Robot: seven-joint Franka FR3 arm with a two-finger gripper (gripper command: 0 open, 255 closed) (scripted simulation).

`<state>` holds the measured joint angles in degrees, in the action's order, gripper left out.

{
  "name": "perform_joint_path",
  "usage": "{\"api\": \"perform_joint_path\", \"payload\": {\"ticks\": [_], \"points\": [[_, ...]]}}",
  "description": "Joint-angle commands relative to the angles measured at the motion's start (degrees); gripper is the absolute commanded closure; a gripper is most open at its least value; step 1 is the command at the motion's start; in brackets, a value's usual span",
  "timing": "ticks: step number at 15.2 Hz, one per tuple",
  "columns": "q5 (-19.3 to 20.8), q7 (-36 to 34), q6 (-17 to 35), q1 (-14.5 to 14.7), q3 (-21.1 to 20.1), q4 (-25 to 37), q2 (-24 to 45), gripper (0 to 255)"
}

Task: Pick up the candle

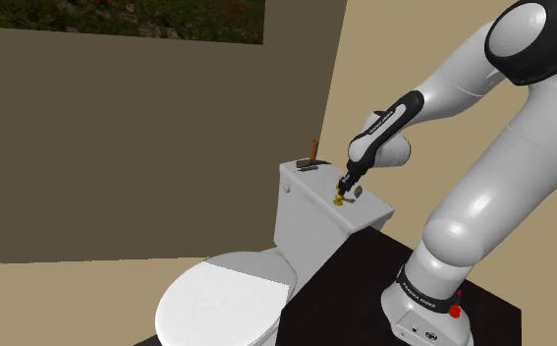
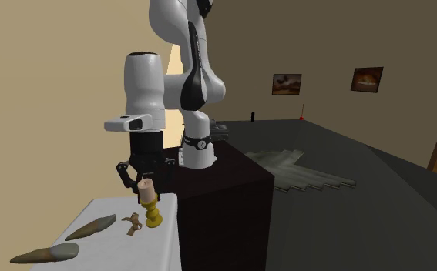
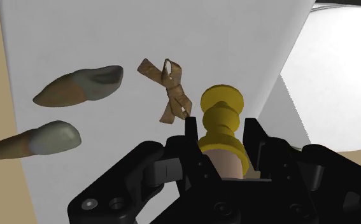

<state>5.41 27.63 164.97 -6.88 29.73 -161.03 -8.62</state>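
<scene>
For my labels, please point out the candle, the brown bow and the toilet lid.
candle (image 2: 146, 187), second exterior view, on its pale wax body
brown bow (image 3: 174, 92), wrist view, on its knot
toilet lid (image 1: 217, 305), shoulder view, on its white top

Arm (image 1: 482, 201): glossy white rounded links, dark joint bands. Base collar (image 1: 418, 292): black, white lettering, red marks (image 1: 454, 311) beside it. Gripper (image 3: 221, 130): all black, screw recesses visible.

The white arm (image 1: 482, 197) bends down, its end effector (image 2: 144, 182) vertical, fingers clasping the candle (image 3: 226, 164).
</scene>
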Motion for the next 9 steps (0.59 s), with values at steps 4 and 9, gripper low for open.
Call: {"api": "perform_joint_path", "payload": {"ticks": [4,9], "points": [[0.04,-0.04,0.00,-0.04,0.01,-0.05,0.02,255],[3.04,-2.33,-3.44,-1.84,-1.35,0.32,-3.20,255]]}}
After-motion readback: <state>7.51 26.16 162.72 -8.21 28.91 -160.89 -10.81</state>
